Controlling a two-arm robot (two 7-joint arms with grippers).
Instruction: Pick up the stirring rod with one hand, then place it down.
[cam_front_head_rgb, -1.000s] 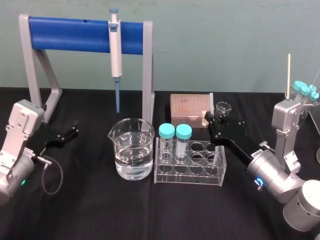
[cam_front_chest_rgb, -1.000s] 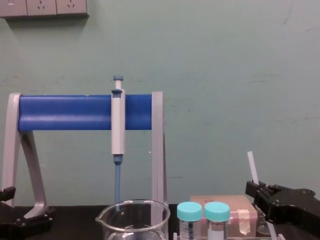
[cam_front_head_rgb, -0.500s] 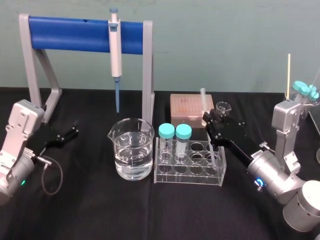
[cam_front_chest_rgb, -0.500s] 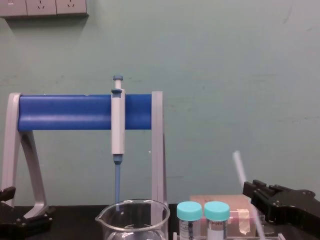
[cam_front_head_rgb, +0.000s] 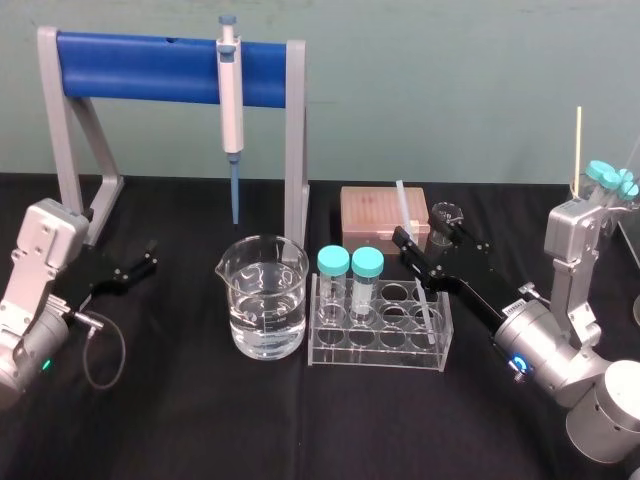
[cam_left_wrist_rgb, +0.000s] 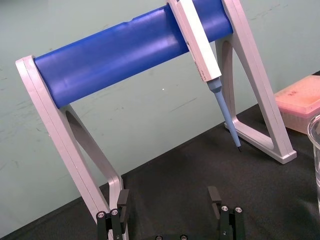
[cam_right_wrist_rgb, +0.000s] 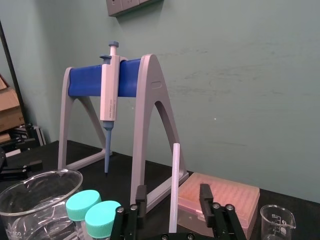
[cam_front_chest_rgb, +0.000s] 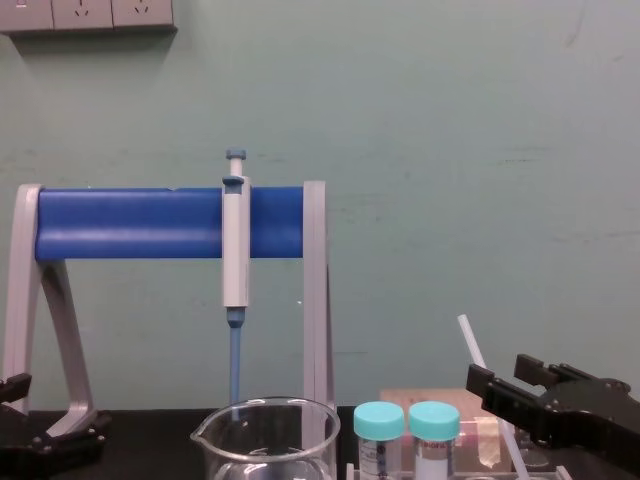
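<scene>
Stirring rod (cam_right_wrist_rgb: 174, 170) inside spread right gripper (cam_right_wrist_rgb: 172, 196), seemingly untouched; foot in rack (cam_front_head_rgb: 375, 356) by head view; left gripper (cam_left_wrist_rgb: 168, 196) spread.

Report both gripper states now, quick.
Left gripper: open, empty.
Right gripper: open; rod stands in the gap, not gripped.

Only faint print on the beaker (cam_right_wrist_rgb: 35, 200) wall, too small to read.
</scene>
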